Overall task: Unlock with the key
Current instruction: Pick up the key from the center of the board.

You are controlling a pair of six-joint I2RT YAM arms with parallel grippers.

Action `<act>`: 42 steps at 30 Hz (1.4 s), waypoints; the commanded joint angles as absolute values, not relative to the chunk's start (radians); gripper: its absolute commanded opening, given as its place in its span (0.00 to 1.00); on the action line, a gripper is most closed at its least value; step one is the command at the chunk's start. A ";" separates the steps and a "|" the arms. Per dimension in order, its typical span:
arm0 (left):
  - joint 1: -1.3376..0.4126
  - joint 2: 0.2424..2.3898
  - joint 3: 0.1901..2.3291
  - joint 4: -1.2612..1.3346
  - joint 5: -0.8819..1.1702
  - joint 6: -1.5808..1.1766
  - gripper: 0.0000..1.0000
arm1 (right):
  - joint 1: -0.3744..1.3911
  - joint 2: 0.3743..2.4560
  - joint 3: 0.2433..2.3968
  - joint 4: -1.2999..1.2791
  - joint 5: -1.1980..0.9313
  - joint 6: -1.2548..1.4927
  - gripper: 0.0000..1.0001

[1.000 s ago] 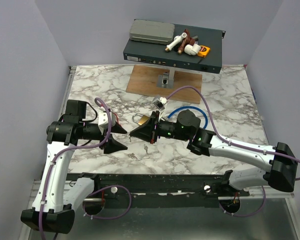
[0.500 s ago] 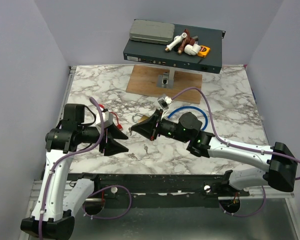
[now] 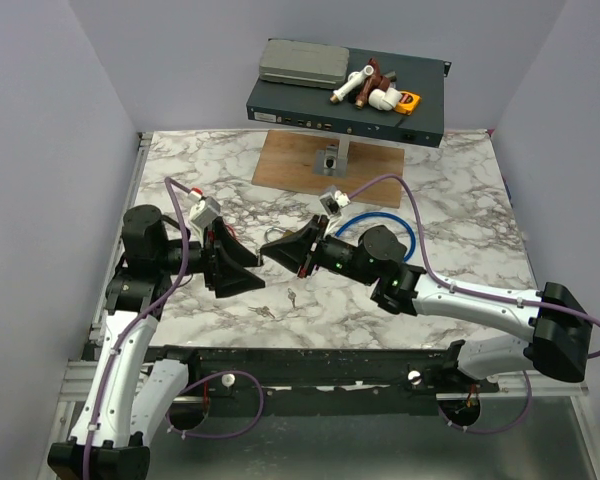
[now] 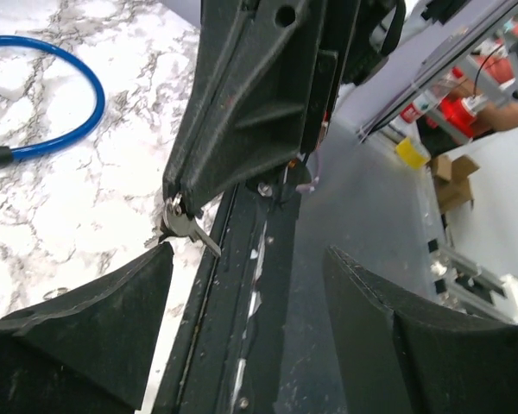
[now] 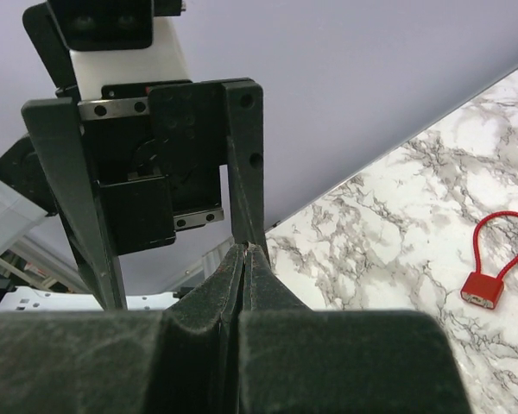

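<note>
In the left wrist view a small silver key (image 4: pixel 188 226) is pinched at the very tip of my right gripper (image 3: pixel 269 252), its blade pointing down and to the right. That gripper's fingers are pressed together in the right wrist view (image 5: pixel 247 250). My left gripper (image 3: pixel 257 271) faces it from the left, open, with its two dark fingers (image 4: pixel 86 328) apart and nothing between them. The key sits just above its left fingertip, above the table's front edge. Part of a padlock body shows behind the right gripper's tip.
A blue cable loop (image 4: pixel 97 95) lies on the marble behind the right gripper. Small loose keys (image 3: pixel 292 297) lie near the front. A red cable lock (image 5: pixel 490 263) lies on the marble. At the back stand a wooden board (image 3: pixel 290 160) and a dark box (image 3: pixel 420 105) carrying clutter.
My left gripper has risen and swung right, up to the right gripper's tip. The right gripper has shifted slightly up. The brass padlock seen earlier is now mostly hidden.
</note>
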State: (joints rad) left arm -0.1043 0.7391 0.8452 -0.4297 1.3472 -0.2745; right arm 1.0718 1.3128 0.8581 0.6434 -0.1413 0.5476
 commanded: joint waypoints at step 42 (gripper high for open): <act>-0.098 0.742 0.801 -0.102 1.225 -0.851 0.33 | 1.093 1.299 0.843 0.706 -0.087 0.455 0.01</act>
State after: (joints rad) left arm -0.1040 0.7391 0.7593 -0.0628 1.2827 -0.8398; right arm 1.0782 1.2827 0.8406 0.6712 -0.0978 0.4625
